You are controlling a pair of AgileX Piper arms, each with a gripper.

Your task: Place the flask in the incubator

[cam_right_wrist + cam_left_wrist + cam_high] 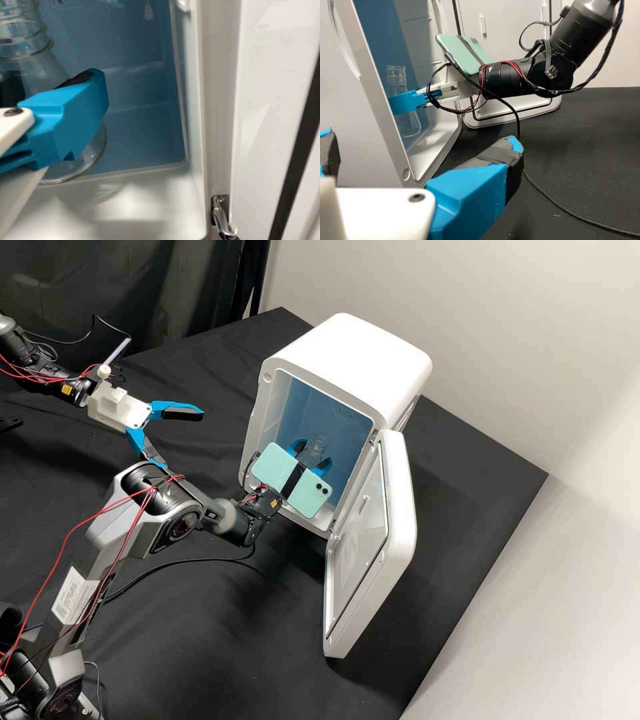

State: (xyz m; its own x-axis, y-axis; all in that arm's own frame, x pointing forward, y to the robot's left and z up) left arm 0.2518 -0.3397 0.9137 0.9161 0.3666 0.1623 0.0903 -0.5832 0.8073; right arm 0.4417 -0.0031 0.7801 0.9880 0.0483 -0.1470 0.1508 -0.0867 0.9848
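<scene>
**Speaker 1:** Where is the flask point(315, 448) found?

**Speaker 2:** A clear glass flask is seen upright inside the incubator point(360, 353), a white box with a blue-lined chamber. The flask is placed low in the chamber, close to the front sill. Whether its base is rested on the chamber floor cannot be told.

**Speaker 1:** How is the door point(380, 553) positioned?

**Speaker 2:** It is swung wide open and is seen standing beside the chamber's opening.

**Speaker 1:** What is held by the right gripper point(310, 457)?

**Speaker 2:** The flask is clasped by it. Its blue fingers point(65, 115) are drawn in narrowly against the glass body, just below the neck. The gripper is placed inside the chamber opening. A mint-green phone point(293, 480) is strapped at that arm's wrist, just outside the opening, and red wires are looped along the arm.

**Speaker 1:** And the left gripper point(181, 439)?

**Speaker 2:** It is held above the black bench point(200, 613), well apart from the incubator, on the side away from the door. Its two fingers are spread wide, and nothing is gripped between them.
</scene>
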